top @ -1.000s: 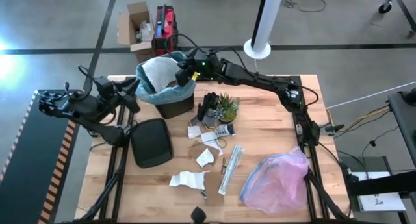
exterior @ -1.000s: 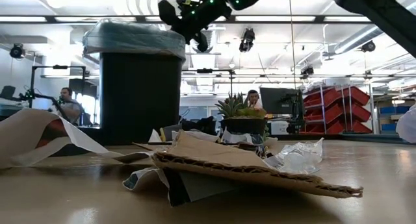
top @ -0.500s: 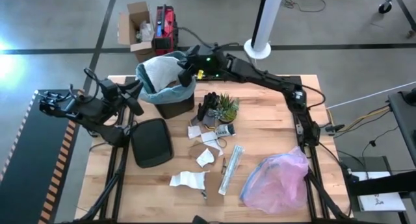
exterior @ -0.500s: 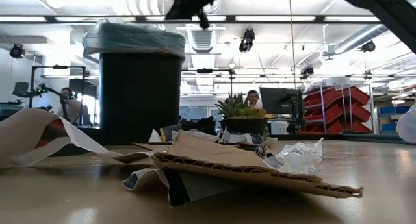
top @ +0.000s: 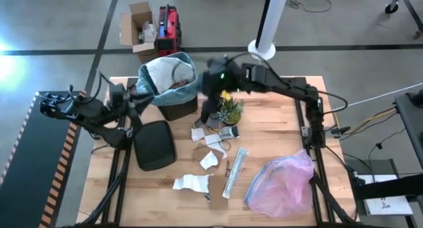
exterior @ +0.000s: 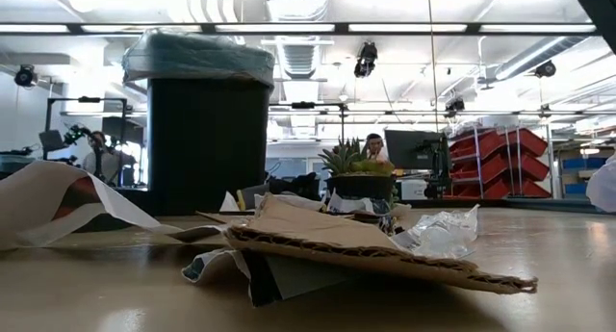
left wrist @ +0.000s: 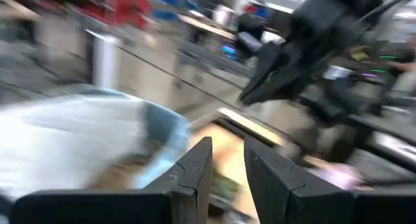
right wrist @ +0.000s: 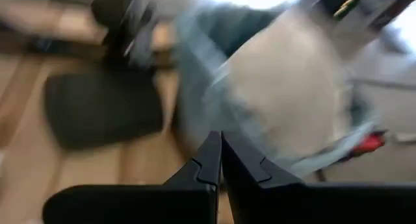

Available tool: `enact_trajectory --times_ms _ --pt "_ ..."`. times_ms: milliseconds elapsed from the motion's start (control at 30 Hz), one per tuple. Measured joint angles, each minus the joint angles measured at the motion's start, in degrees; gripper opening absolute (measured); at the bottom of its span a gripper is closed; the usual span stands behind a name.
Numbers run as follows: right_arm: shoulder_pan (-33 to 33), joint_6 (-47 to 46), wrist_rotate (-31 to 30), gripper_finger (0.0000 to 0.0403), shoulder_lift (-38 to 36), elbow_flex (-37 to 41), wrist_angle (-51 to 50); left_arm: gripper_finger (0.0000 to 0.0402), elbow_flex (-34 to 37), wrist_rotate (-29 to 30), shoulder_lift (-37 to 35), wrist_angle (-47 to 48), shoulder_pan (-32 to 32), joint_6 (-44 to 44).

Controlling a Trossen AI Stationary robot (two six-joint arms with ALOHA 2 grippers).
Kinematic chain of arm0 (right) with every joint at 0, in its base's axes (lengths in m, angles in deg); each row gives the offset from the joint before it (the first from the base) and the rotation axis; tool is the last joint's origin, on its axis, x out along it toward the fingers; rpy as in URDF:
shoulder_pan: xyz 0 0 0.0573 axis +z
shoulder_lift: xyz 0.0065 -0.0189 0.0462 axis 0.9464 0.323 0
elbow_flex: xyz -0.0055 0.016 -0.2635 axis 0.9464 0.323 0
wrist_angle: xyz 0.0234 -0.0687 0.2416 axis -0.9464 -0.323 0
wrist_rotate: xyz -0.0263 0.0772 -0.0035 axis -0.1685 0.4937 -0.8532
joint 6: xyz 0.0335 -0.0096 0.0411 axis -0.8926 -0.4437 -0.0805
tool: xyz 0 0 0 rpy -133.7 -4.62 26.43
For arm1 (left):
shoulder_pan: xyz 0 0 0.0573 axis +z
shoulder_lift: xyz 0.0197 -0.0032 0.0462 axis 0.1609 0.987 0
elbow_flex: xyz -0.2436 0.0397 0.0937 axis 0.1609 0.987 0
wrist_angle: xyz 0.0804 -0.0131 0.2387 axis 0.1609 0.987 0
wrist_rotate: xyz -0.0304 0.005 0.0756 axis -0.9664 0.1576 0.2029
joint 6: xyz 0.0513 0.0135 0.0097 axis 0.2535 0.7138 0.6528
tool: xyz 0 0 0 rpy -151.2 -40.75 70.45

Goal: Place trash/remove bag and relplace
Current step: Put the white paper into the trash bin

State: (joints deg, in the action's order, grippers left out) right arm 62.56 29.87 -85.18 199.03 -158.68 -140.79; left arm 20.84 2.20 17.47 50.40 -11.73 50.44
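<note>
Overhead, the closed right claw (top: 210, 76) hangs just beside the bag (top: 149, 89); left claw (top: 137, 96) slightly parted.

Both wrist views are smeared; the bag (left wrist: 97, 130) and lid (right wrist: 101, 113) show only as blurs.

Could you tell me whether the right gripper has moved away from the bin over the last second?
Yes. The right gripper was over the bin's rim; now it sits beyond it, nearer the potted plant.
</note>
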Motion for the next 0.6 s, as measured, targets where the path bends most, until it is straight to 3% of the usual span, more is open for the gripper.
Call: enact_trajectory --times_ms 100,333,600 --pt "3.0 0.4 0.5 0.0 0.0 0.3 -6.7 0.0075 0.0 -5.4 2.1 0.0 0.0 -5.2" --pt "8.0 3.2 13.5 0.0 0.0 8.0 -8.2 0.0075 0.1 -19.6 10.6 1.2 -1.2 -14.9" --pt "13.9 -3.6 14.9 0.0 0.1 20.8 -2.7 0.0091 0.3 -30.3 21.5 7.0 -8.0 -21.6"
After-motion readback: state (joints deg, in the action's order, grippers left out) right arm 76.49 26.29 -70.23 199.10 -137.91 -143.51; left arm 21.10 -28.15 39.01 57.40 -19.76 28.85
